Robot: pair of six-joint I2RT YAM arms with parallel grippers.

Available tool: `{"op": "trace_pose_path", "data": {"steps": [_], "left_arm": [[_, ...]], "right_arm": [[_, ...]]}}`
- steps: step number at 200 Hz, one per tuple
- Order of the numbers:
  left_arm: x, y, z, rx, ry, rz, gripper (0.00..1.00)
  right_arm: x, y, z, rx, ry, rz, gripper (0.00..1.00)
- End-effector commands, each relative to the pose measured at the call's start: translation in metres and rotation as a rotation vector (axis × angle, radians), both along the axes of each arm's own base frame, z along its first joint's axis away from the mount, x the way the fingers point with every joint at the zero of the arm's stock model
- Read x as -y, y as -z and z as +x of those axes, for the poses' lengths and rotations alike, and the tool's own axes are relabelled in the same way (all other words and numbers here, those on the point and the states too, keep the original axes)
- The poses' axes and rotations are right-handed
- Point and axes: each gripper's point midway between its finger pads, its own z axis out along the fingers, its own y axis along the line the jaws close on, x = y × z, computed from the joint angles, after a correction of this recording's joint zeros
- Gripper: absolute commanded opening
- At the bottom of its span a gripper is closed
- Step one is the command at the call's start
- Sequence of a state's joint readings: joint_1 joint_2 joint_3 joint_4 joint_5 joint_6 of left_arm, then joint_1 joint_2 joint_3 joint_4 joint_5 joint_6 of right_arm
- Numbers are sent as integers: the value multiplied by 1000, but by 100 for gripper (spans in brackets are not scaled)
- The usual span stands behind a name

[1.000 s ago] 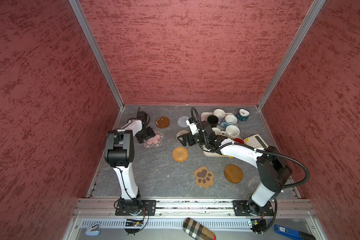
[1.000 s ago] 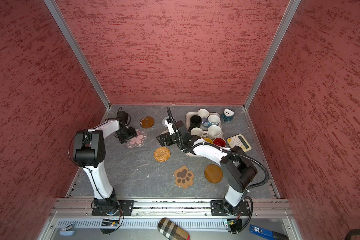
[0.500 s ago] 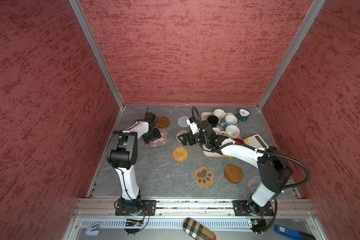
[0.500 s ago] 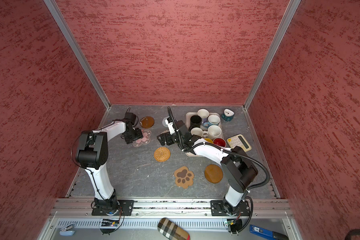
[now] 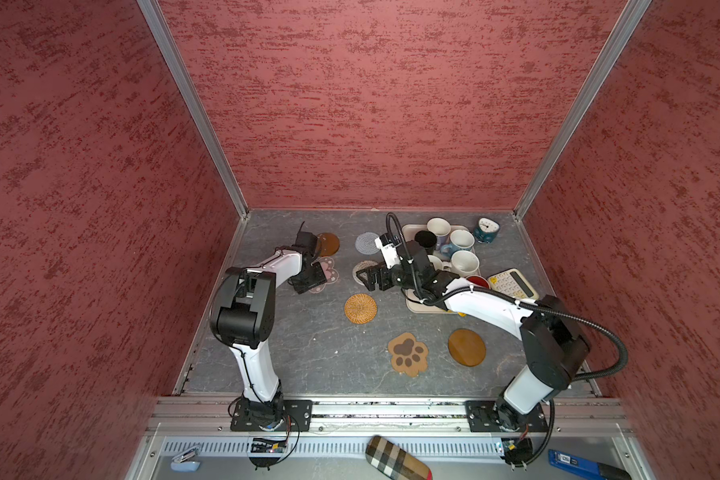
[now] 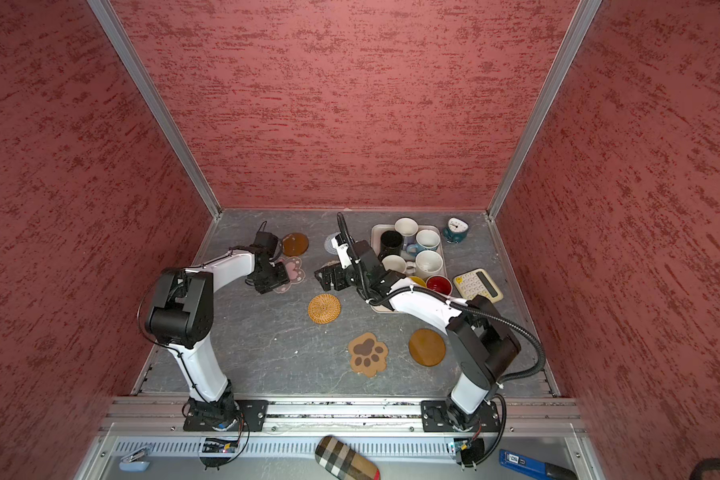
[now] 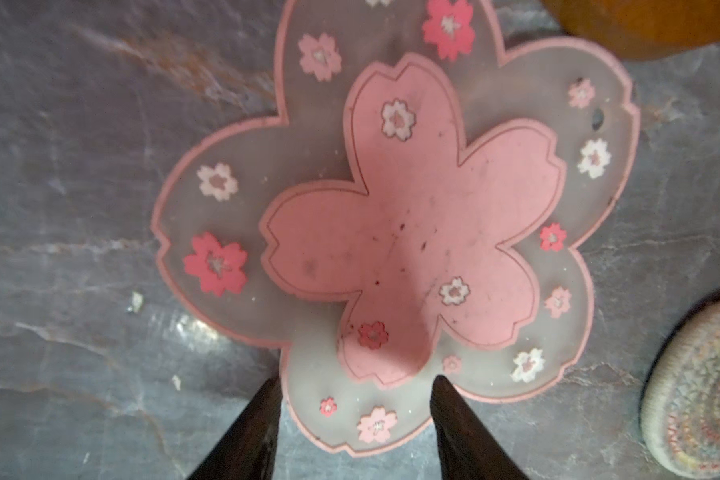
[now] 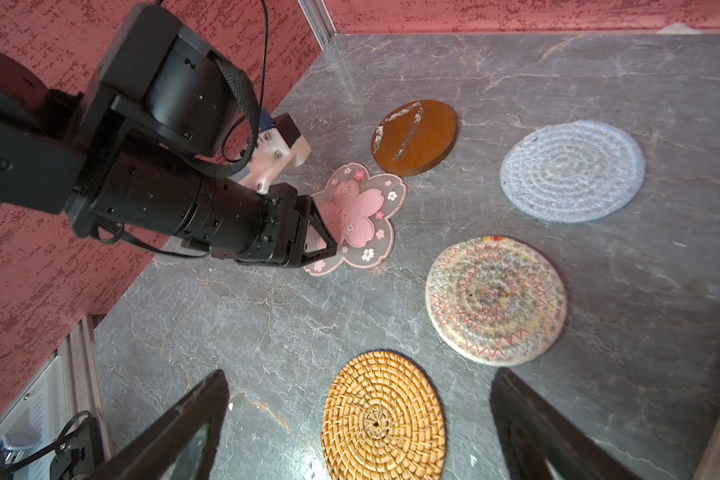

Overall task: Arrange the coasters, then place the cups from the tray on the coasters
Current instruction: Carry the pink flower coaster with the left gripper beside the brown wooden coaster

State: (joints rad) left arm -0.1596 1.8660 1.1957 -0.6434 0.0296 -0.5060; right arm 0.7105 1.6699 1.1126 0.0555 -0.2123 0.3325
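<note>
**Clerk:** First entry, the left hand?

**Checker:** Left hand (image 7: pixel 356 381): black fingers apart, lowered at the near-left edge of the pink flower-shaped rubber coaster (image 7: pixel 412 232). One petal lies between the fingers. I cannot tell whether they touch it.

**Clerk:** Where is that coaster?

**Checker:** Flat on the grey marbled counter (image 5: pixel 308 353), far left. It sits just nearer than the brown wooden disc coaster (image 5: pixel 327 244).

**Clerk:** The right hand?

**Checker:** Right hand (image 8: pixel 360 374): fingers spread wide, nothing between them. It is above mid-counter, over the near part of the beige woven round coaster (image 8: pixel 495 299). The tan rattan round coaster (image 5: pixel 360 308) lies just nearer.

**Clerk:** Remaining coasters?

**Checker:** The grey woven round coaster (image 5: pixel 366 243) is at the far side, right of the wooden disc. The brown paw-shaped coaster (image 5: pixel 408 354) and the second brown wooden disc (image 5: pixel 466 347) lie side by side at the near right. No coaster carries a cup.

**Clerk:** And the cups?

**Checker:** All that show stand in the cream-beige rectangular plastic tray (image 6: pixel 377 232), far right:
- the black mug (image 5: pixel 425 239)
- the white mug with blue handle (image 5: pixel 461 241)
- the plain white mug (image 5: pixel 465 262)
- the white mug with red inside (image 5: pixel 476 281)

The others, except a white-and-lilac mug, are partly hidden behind the right arm.

**Clerk:** Sundries?

**Checker:** The cream calculator (image 5: pixel 512 284) is right of the tray. The teal alarm clock (image 5: pixel 486 229) is at the far right corner.
</note>
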Motion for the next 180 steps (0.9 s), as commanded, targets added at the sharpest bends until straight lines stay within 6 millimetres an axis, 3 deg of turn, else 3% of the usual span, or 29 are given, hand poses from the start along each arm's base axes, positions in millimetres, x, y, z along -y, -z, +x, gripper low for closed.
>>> {"op": "trace_pose_path", "data": {"steps": [1,35,64,101,123,152,180], "left_arm": [[7,2,-26,-78,2,-26,66],[2,-27,-7,-21,30,-26,79],[-7,-28,11,-24,57,7,82],[-14,-26,40,-1,73,-20,73],[-17,-18,54,-9,80,-25,60],[-15,-4,65,-24,90,-23,49],[-10,8,66,-35,93,-27,46]], "right_arm": [[4,-14,3,38,18,19,99],[3,-13,4,37,20,16,99],[2,-10,6,31,21,12,99],[1,-9,10,31,28,-4,99],[1,-8,13,30,30,-12,99],[0,-6,16,26,33,-17,99],[0,-2,17,19,32,-28,99]]}}
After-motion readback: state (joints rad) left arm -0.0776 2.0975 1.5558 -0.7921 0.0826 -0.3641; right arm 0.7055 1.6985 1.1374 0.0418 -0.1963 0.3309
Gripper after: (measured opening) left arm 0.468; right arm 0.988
